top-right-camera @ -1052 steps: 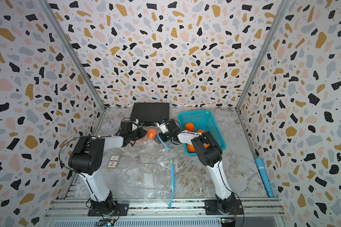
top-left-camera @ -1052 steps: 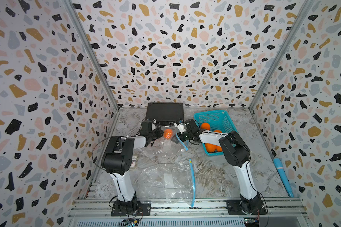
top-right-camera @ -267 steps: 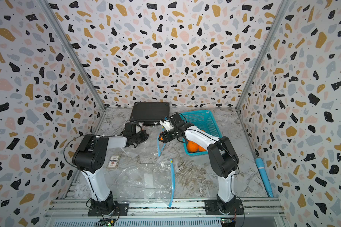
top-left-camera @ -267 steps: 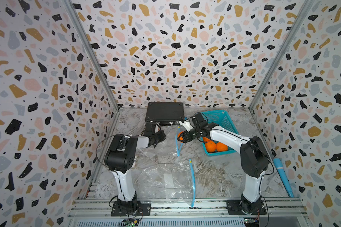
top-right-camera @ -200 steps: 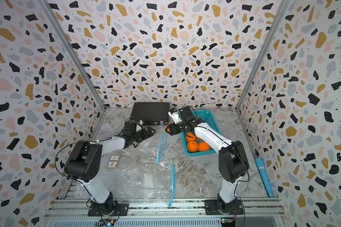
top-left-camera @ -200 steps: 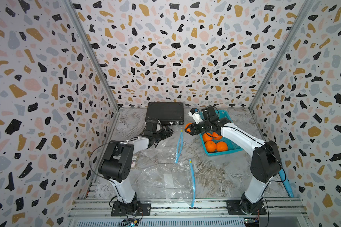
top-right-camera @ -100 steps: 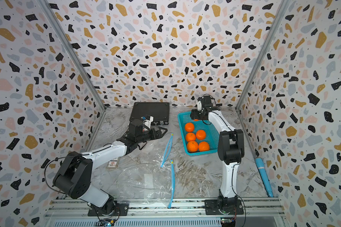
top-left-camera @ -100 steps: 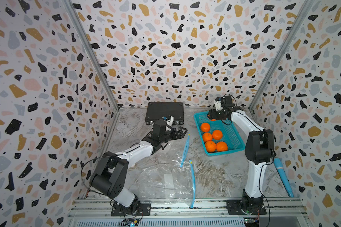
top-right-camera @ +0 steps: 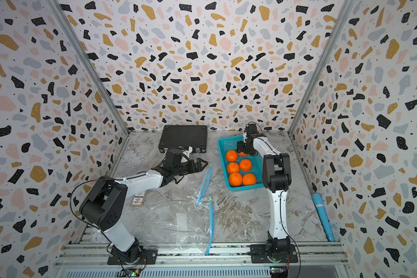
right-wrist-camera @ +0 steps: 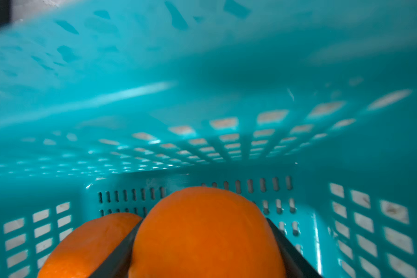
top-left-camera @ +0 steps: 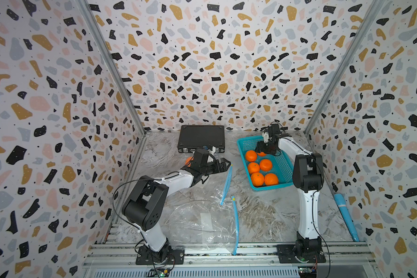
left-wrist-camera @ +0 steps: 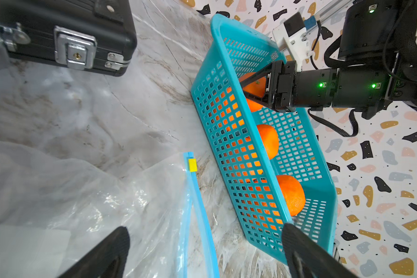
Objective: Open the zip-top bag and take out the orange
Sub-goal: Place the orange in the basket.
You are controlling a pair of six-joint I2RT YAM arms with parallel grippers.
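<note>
Right gripper [left-wrist-camera: 243, 89]: pinching orange [right-wrist-camera: 202, 235] inside basket [left-wrist-camera: 226, 149], table's [top-left-camera: 263, 211] far right corner.
Release: lower, spread jaws slowly.
Left gripper [top-left-camera: 224, 166]: spread.

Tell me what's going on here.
The right end effector is down inside the blue basket, closed on an orange next to several other oranges lying there. The left end effector is open and empty, hovering by the blue zip edge of a clear bag on the table. The orange is out of the bag but not yet let go.
</note>
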